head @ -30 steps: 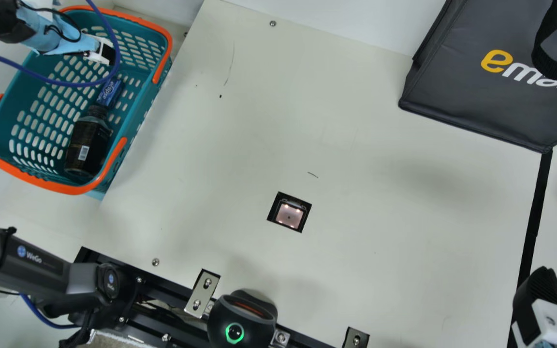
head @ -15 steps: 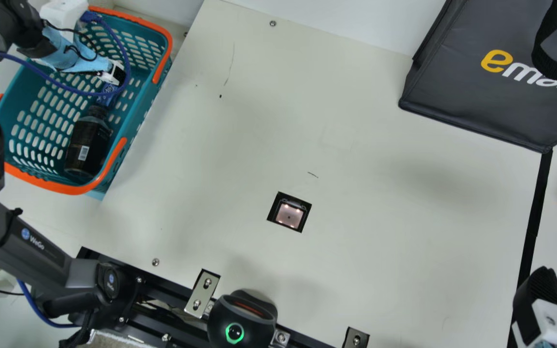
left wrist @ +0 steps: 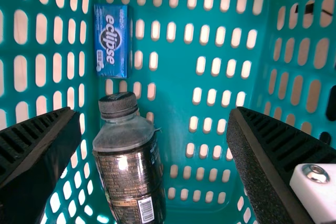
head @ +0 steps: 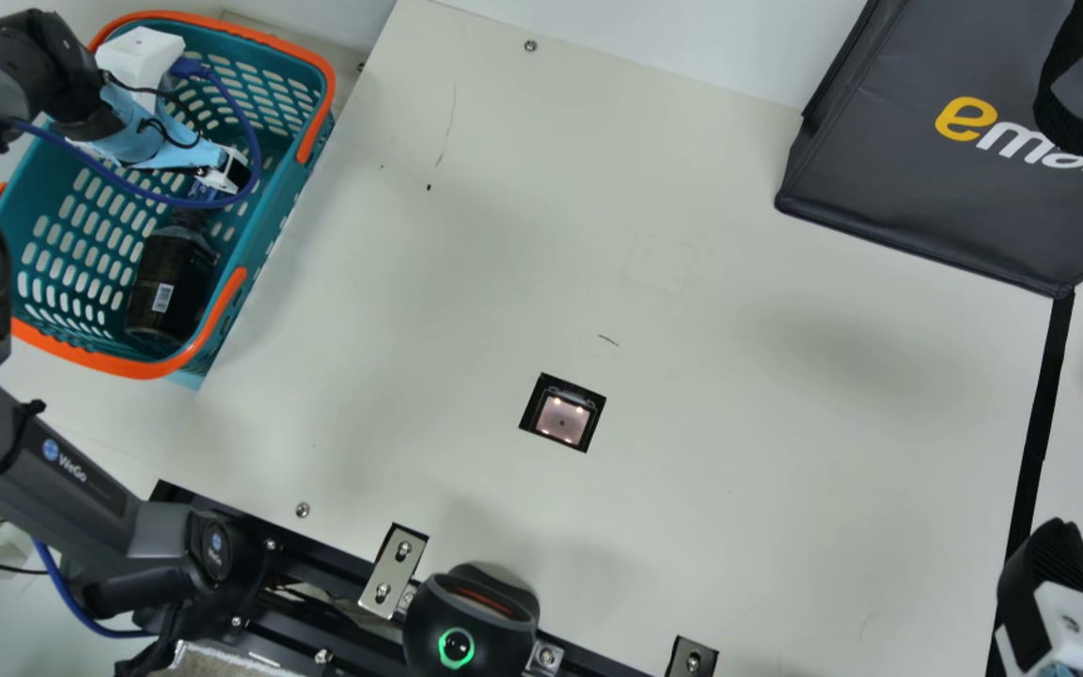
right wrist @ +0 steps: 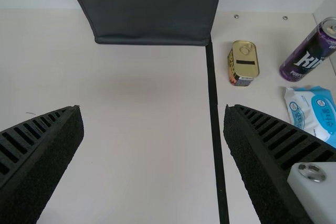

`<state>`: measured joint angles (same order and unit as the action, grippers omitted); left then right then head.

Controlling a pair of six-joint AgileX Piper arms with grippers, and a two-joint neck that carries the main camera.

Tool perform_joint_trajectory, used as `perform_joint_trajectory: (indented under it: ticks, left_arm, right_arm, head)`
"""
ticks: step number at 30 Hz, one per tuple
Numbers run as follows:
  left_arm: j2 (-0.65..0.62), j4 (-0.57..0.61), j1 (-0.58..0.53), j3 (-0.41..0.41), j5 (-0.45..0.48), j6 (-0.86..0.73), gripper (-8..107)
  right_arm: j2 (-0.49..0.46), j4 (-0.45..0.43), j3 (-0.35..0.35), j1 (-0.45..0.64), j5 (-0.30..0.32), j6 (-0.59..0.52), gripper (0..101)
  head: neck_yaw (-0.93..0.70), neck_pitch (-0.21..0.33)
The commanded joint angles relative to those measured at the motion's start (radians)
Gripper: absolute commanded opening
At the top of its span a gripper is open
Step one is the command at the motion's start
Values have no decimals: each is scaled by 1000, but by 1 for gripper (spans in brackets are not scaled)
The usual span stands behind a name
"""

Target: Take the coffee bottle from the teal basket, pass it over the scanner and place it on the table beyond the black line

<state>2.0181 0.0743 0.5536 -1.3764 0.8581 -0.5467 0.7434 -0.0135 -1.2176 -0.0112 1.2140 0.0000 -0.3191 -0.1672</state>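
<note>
See black-capped, dark-labelled coffee bottle (left wrist: 128, 177) along one edge of teal basket (head: 100, 359), open floor (left wrist: 176, 103) alongside; see left gripper (head: 237, 171) and right gripper (head: 1049, 564) spread.

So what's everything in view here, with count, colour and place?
Basket: one, teal with orange handles, table's left side
Coffee bottle: one, dark, lying in the basket
Small box: one, blue, by the bottle's cap end
Scanner window: one, black-framed, set in the table
Table: one, cream
Bag: one, dark grey, far edge
Black line: one, right side
Short can: one, gold-topped, beyond the line
Tall can: one, purple, beyond
Packet: one, blue-white, beyond
Left gripper: one, black-fingered, over the basket
Right gripper: one, black-fingered, near the line
</note>
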Motion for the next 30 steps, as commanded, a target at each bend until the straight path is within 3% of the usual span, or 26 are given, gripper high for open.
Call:
perform_joint_trajectory:
  ticks: [1, 18, 30]
  left_arm:
    - [4, -13, 2, 8, -7, 14, 90]
    - [32, -174, -13, 113, -137, 285, 90]
    - [63, -238, -21, 179, -284, 417, 90]
  right_arm:
    - [0, 0, 0, 0, 0, 0, 95]
    - [0, 0, 0, 0, 0, 0, 95]
    - [0, 0, 0, 0, 0, 0, 95]
  head:
    - [-2, 29]
    - [-2, 29]
    - [-2, 29]
